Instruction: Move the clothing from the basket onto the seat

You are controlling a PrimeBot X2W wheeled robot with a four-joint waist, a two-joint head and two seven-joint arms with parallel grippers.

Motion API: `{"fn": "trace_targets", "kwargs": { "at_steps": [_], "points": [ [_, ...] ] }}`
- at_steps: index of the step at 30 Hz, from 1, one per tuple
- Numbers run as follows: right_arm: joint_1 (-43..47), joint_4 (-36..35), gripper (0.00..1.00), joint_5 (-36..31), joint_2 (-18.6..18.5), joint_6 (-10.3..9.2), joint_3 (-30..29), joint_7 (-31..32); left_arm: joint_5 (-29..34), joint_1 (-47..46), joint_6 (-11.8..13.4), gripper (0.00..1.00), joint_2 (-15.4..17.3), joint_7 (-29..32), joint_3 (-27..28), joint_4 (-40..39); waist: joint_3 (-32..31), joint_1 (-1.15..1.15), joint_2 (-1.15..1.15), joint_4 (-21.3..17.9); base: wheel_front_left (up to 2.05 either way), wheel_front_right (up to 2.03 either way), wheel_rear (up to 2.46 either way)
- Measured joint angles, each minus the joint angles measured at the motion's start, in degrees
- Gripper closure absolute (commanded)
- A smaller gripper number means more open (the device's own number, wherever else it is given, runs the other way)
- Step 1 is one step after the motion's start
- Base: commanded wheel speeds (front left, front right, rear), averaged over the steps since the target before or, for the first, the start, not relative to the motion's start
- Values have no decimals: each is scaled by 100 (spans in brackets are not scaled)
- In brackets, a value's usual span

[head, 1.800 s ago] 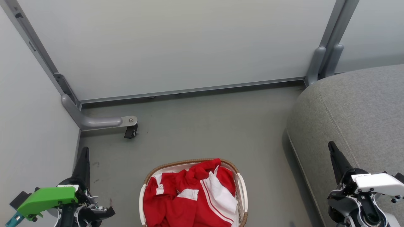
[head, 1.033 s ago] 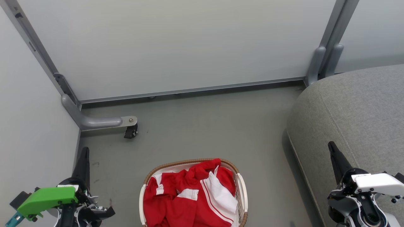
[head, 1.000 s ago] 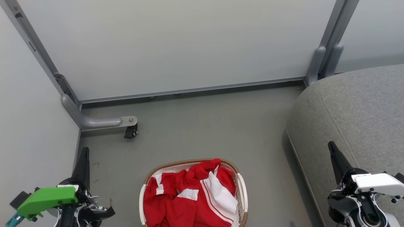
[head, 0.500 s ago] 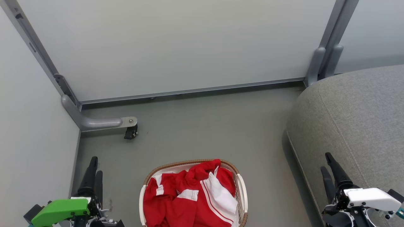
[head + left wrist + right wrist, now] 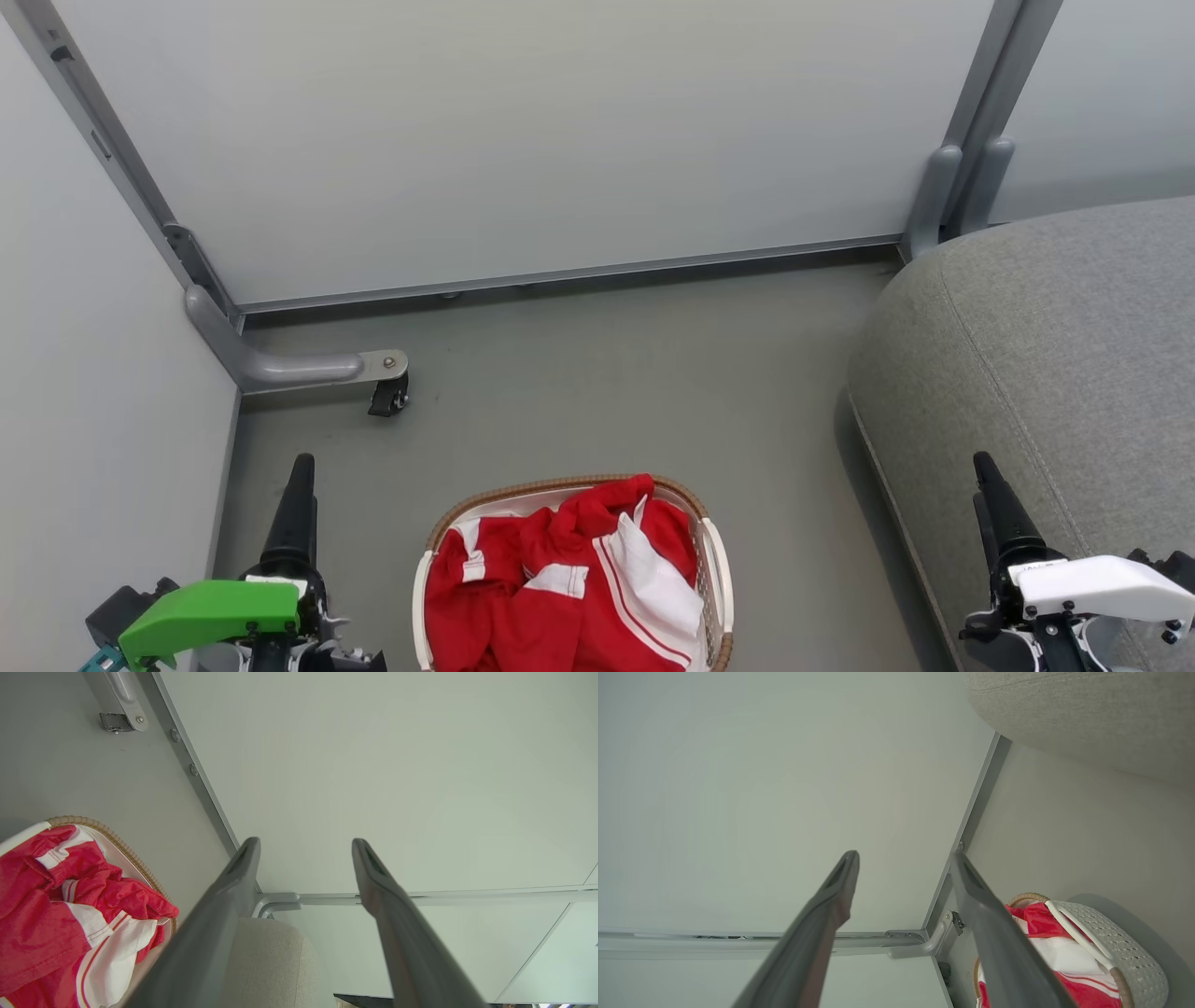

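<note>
Step in hand: I judge this to be the approach. Nothing is grasped, and all the red cloth I can see is in the basket.
Next move: I would bring one pincer in over the pile, lower it with its fingers spread and close on a raised fold. The heap is crumpled and layered, so a shallow bite may lift one garment, and a deep one may catch the white liner too.
Left pincer (image 5: 297, 485): it is open. The left wrist view shows its two dark fingers (image 5: 219, 914) well spread with nothing between them. It hangs over the floor (image 5: 635, 373), near the basket's left side and not touching it.
Right pincer (image 5: 990, 495): it is open as well, with its fingers apart and empty in the right wrist view. It sits over the near edge of the seat, well apart from the basket.
Clothing (image 5: 551, 597): a heap of red fabric with white stripes, piled up past the rim. It lies between my two pincers, closer to the left one.
Basket (image 5: 714, 560): it stands on the floor, just left of the seat.
Seat (image 5: 1055, 355): grey upholstery on my right, and what I can see of it is bare.
Far end: pale partition panels (image 5: 523, 140), with a caster foot (image 5: 387, 397) at the left corner.
</note>
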Motion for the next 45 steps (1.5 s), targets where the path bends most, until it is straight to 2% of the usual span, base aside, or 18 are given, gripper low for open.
{"fn": "trace_targets", "kwargs": {
  "at_steps": [21, 27, 37, 45],
  "points": [
    [142, -546, 0, -2504, -31, 0, 64, -454, 1948, 17, 0, 0, 8, -450, -214, -368, -54, 0, 0, 17, 0, 0, 0],
    [208, -612, 0, -3158, -37, 0, 100, -583, 2895, 108, -1, 0, 14, -582, -297, -359, -74, 0, 0, 21, 0, 0, 0],
    [233, -634, 0, -3998, -46, 0, 175, -759, 3957, 163, 16, 0, 20, -759, -479, -307, -94, 0, 0, 33, 0, 0, 0],
    [241, -630, 0, -4599, -53, 0, 253, -884, 4513, 187, 62, 0, 23, -876, -561, -207, -102, 0, 0, 30, 0, 0, 0]
  ]
}}
